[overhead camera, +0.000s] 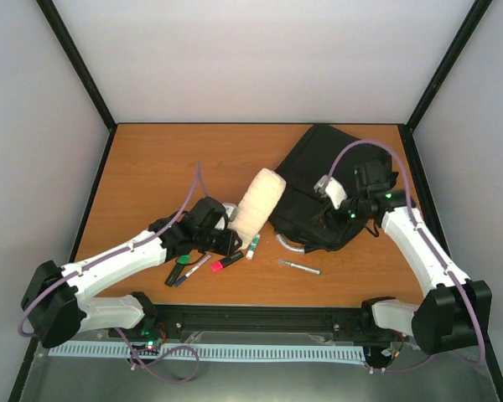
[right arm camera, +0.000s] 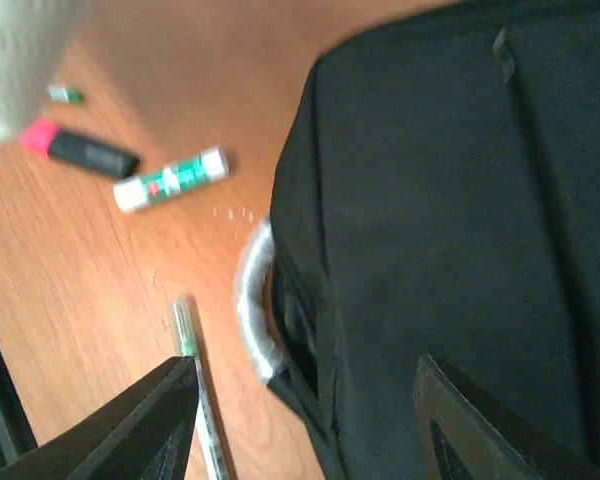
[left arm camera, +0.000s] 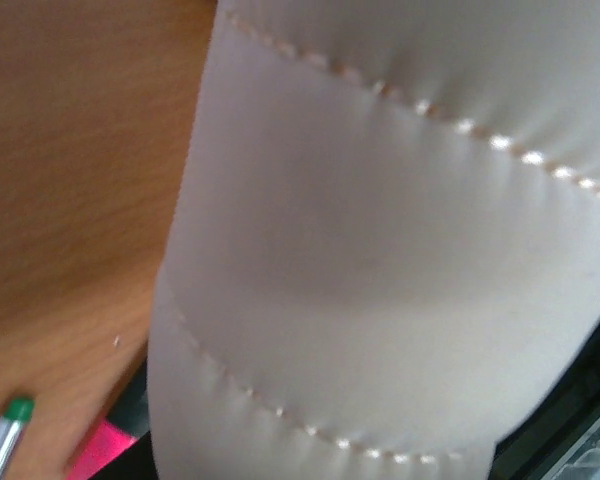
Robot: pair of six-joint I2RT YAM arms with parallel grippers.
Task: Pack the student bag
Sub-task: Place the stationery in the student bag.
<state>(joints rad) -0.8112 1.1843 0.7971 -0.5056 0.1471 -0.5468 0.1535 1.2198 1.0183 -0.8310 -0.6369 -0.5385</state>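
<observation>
1 student bag [right arm camera: 460, 250] tab [right arm camera: 500, 55], maybe zip-pull, right-wrist-only

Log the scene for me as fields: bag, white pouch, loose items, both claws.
student bag: black, lying flat at the right rear of the table; grey loop handle at its near end
white quilted pouch: along the bag's left edge
loose items: pink highlighter, glue stick, pen and markers, all on the table nearer the arms
left claw: at the pouch's near end; closed on it
right claw: jaws apart over the bag's near corner, holding nothing
</observation>
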